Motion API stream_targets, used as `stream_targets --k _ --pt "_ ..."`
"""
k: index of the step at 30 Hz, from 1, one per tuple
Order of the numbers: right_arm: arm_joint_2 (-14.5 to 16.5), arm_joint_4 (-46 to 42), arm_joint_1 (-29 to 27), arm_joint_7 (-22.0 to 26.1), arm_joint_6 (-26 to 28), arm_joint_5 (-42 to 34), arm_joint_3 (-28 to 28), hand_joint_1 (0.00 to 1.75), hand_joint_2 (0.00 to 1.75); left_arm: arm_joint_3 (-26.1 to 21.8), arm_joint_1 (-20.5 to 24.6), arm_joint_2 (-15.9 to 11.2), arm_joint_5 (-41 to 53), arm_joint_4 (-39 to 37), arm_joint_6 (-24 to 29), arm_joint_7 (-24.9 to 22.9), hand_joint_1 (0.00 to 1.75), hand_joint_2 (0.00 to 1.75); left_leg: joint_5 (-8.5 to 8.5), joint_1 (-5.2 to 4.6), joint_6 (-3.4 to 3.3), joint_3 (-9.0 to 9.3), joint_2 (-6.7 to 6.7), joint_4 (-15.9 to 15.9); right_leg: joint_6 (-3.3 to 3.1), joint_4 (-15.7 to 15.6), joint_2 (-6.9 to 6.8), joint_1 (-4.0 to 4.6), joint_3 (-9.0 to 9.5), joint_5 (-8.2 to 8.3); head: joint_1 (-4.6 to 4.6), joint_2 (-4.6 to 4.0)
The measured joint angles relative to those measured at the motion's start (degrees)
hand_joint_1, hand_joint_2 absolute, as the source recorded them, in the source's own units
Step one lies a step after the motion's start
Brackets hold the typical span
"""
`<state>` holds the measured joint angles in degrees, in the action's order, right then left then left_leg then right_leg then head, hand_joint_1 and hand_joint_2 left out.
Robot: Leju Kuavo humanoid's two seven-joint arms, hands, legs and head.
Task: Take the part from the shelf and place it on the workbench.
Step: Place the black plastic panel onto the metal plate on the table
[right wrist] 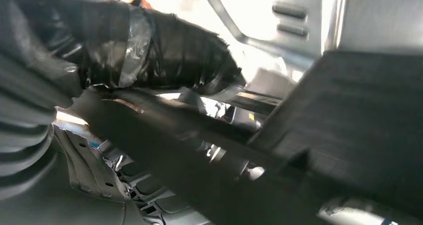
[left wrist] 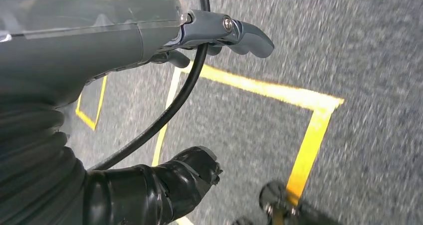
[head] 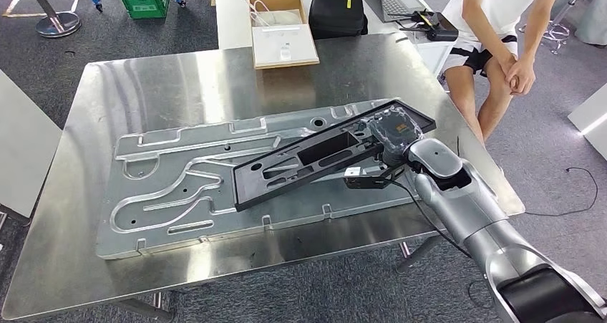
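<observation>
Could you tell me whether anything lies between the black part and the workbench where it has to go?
Nothing loose does. The black part, held at one end by the right hand, lies across the grooved metal plate that covers the workbench there.

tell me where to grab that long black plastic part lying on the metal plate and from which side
Grip the black part at its near right end, coming from the table's right edge, where the right hand holds it. It is long, flat and slanted across the grooved metal plate, and that end lies closest to the table edge; its open cutouts there offer rims for fingers.
</observation>
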<state>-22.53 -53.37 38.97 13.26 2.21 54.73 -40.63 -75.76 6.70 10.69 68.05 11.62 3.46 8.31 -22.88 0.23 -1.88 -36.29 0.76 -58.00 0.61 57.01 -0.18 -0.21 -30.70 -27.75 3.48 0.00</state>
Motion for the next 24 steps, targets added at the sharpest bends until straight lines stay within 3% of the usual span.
stream_targets --k 2,6,21,24 --pt "-0.01 0.02 -0.68 0.19 -0.04 -0.16 0.6 0.0 0.0 0.3 -0.17 -0.47 0.5 0.01 0.01 0.04 0.0 1.75 -0.02 0.0 0.03 0.0 -0.03 0.01 -0.01 0.01 0.04 0.0 -0.01 -0.01 0.0 0.0" --pt "-0.02 0.01 -1.31 0.46 -0.44 -0.42 1.44 0.0 0.0 0.95 -0.29 -1.03 0.56 0.01 -0.74 0.15 0.0 0.0 -0.04 0.0 0.06 0.0 -0.1 0.02 -0.03 0.02 0.1 -0.01 -0.03 -0.02 0.0 0.0" --pt "-0.02 -0.16 -1.39 0.65 -1.54 -0.64 2.3 0.0 0.0 1.01 -0.35 -2.24 -0.13 0.01 -1.98 0.33 0.0 0.0 -0.04 -0.01 0.05 0.01 -0.1 0.0 -0.03 0.02 0.1 -0.02 -0.01 -0.02 0.0 0.0" --pt "-0.02 -0.34 -1.41 0.64 -1.96 -0.78 2.3 0.0 0.0 1.04 -0.37 -2.54 -0.05 0.01 -2.2 0.85 0.0 0.0 -0.33 -0.29 -0.34 -0.05 -0.09 -0.22 0.4 -0.32 0.1 -0.26 0.12 0.05 0.0 0.0"
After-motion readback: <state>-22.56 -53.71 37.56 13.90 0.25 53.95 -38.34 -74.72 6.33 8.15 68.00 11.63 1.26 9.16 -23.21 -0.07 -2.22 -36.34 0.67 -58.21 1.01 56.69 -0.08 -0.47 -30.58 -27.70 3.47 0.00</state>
